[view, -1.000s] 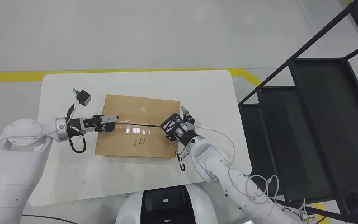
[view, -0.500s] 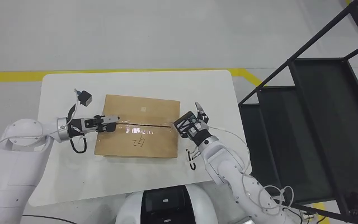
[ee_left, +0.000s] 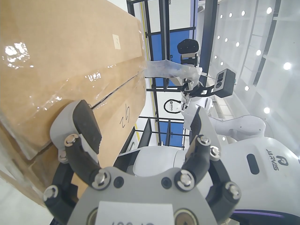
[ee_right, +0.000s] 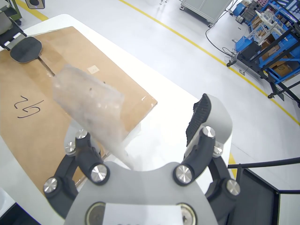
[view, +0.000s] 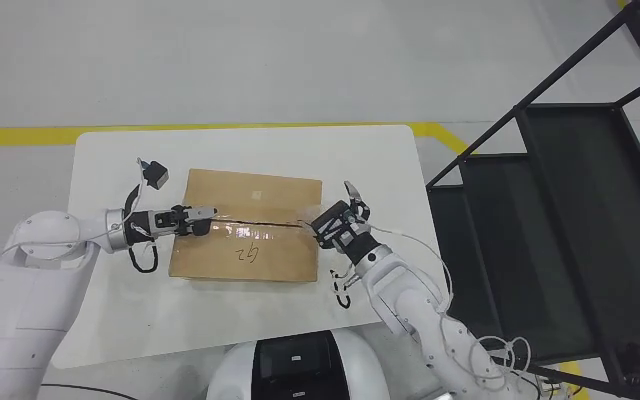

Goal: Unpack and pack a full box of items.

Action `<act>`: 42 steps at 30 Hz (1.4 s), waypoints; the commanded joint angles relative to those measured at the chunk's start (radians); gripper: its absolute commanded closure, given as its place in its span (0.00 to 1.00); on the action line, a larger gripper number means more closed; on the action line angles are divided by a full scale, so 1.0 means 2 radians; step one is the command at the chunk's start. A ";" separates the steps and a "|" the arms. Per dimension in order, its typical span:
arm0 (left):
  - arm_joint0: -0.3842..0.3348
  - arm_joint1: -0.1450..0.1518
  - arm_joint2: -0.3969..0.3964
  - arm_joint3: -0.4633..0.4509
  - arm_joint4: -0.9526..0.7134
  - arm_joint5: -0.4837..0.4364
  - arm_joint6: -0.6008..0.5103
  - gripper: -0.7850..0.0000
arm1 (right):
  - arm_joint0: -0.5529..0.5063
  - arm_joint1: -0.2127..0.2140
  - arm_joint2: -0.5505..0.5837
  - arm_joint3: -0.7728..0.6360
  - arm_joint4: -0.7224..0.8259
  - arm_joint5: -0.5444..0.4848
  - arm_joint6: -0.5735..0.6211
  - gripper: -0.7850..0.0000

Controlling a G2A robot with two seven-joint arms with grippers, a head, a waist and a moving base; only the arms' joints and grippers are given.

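The cardboard box (view: 250,240) lay closed on the white table (view: 380,160), between the two grippers. The left gripper (ee_left: 140,115) stood with its jaws spread apart, holding nothing. One pad (ee_left: 86,120) rested flat on the box top just beside the seam (ee_left: 117,87), and the other was up in the air above the box. The right gripper (ee_right: 140,115) sat just off the opposite end, its jaws also released and wide. A clear tape strip (ee_right: 89,94) clung to one of its fingers and stretched from there back to the seam.
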 commanded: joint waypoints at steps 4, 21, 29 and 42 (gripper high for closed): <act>0.002 0.001 -0.002 -0.001 -0.001 0.000 0.002 0.00 | 0.037 -0.008 -0.024 0.032 0.005 -0.006 0.019 0.00; 0.012 0.005 -0.015 -0.002 -0.007 -0.003 0.005 0.00 | 0.105 -0.032 -0.091 0.087 0.023 -0.015 0.044 0.00; 0.015 0.005 -0.021 -0.007 -0.022 -0.011 0.018 0.00 | 0.046 -0.022 -0.020 0.030 0.206 -0.105 0.036 0.00; 0.021 0.003 -0.032 -0.014 -0.056 -0.024 0.048 0.00 | 0.022 0.003 0.102 0.078 0.623 -0.283 0.190 0.00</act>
